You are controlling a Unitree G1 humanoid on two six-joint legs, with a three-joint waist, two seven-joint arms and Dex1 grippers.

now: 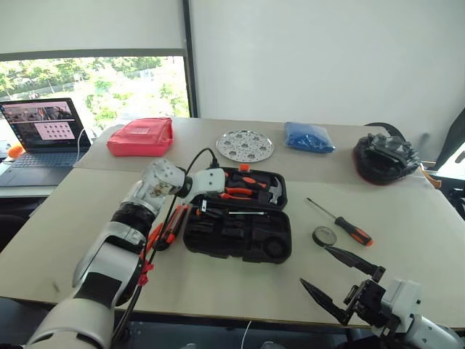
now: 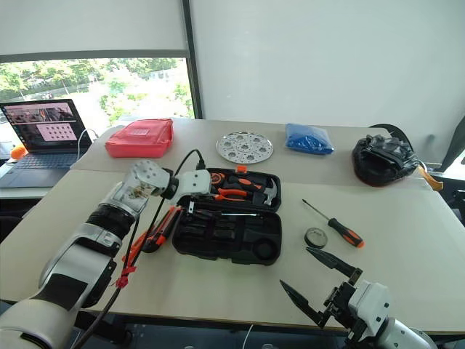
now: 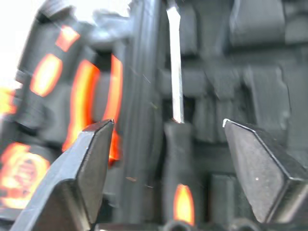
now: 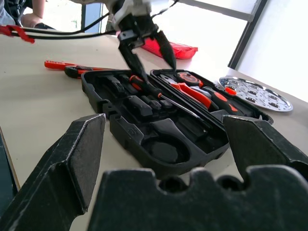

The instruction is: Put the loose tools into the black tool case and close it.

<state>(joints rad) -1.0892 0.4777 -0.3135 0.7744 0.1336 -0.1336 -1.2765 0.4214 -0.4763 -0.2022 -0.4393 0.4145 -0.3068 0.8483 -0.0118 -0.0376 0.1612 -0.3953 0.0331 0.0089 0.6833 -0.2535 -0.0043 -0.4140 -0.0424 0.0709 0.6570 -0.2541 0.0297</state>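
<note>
The black tool case (image 1: 276, 251) lies open in the middle of the table. My left gripper (image 1: 202, 207) hangs open just above its left end. Right under the spread fingers (image 3: 91, 163), a screwdriver (image 3: 175, 72) with an orange-and-black handle lies in a recess, free of them. A second screwdriver (image 1: 341, 222) and a small dark tape roll (image 1: 325, 235) lie on the table right of the case. The orange-black utility knife (image 1: 173, 227) and a slim orange tool (image 1: 154, 236) lie beside its left edge. My right gripper (image 1: 314, 265) is open near the front right edge, holding nothing.
Orange-handled pliers (image 1: 240, 193) and a hammer (image 1: 272, 190) sit in the case's far half. Along the back are a red pouch (image 1: 140, 137), a perforated metal disc (image 1: 245, 145), a blue bag (image 1: 308, 137) and a black helmet-like object (image 1: 383, 156). A laptop (image 1: 43, 138) stands far left.
</note>
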